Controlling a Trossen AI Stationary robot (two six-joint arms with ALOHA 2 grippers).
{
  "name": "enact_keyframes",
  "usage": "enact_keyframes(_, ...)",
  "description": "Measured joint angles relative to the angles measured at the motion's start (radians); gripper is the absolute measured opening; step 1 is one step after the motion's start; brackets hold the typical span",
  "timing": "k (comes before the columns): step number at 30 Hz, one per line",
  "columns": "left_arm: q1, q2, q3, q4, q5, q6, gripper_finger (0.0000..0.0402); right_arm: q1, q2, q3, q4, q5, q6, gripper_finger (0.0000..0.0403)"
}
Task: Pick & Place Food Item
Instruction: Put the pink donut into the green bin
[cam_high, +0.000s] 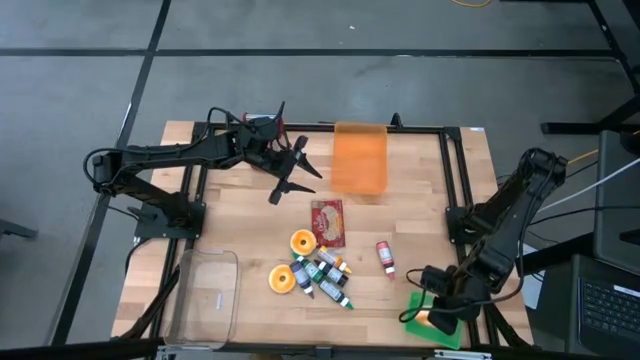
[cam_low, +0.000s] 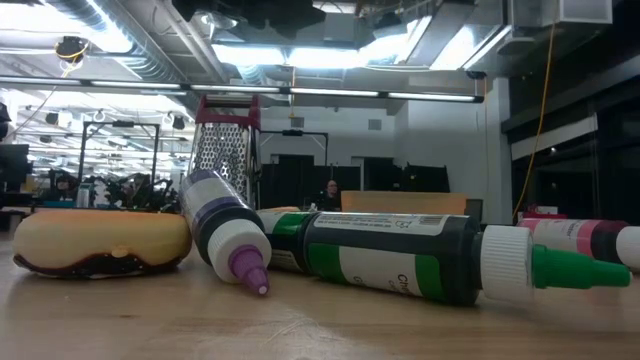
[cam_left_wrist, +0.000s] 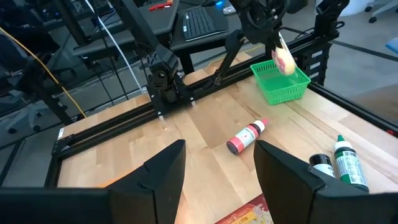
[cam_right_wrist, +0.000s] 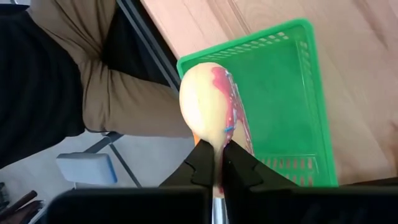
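From above, the left gripper (cam_high: 295, 170) is hovering over the far-left part of the light wooden surface (cam_high: 420, 200), its fingers partly open and holding nothing, just beside a translucent orange rectangular container (cam_high: 359, 158). The right gripper (cam_high: 440, 312) is reaching down over a green plastic mesh basket (cam_high: 422, 318) at the near-right corner. Mid-surface, a red flat packet (cam_high: 328, 222), two doughnuts, a cluster of small icing bottles (cam_high: 325, 275) and a lone pink-labelled bottle (cam_high: 386, 257) are lying, with a clear plastic tub (cam_high: 205, 295) sitting near the left edge. At table height, a purple-tipped white bottle (cam_low: 228, 235) is leaning against a green-labelled bottle with a green nozzle (cam_low: 420, 255), a pale doughnut with dark icing (cam_low: 100, 240) is resting to one side, and a metal box grater (cam_low: 225, 150) is standing behind them. From the left wrist, the pink-labelled bottle is lying between the two dark fingers (cam_left_wrist: 165, 180) in view, and well beyond it the basket is sitting under the right arm's pale food piece (cam_left_wrist: 285, 60). From the right wrist, the fingers are pinched narrowly on the pale yellow doughnut with pink icing, holding it by its edge above the basket, while a person's brown trouser leg is showing beyond the surface's edge.
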Motion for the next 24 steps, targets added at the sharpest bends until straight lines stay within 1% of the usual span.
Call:
enact_keyframes(9, 0.0, 0.0, 0.0, -0.001, 0.001, -0.008, 0.0187, 0.0, 0.048, 0.0, 0.022, -0.024, 0.001, 0.0019)
enact_keyframes(12, 0.0, 0.0, 0.0, -0.002, 0.001, -0.015, 0.0187, 0.0, 0.059, 0.0, 0.017, -0.011, 0.021, 0.0032)
enact_keyframes(15, 0.0, 0.0, 0.0, -0.002, 0.001, -0.017, 0.0186, 0.0, 0.063, -0.001, 0.013, -0.011, 0.05, 0.0059)
enact_keyframes(24, 0.0, 0.0, 0.0, -0.004, 0.001, -0.017, 0.0189, 0.0, 0.063, -0.001, -0.016, -0.018, 0.076, 0.0166)
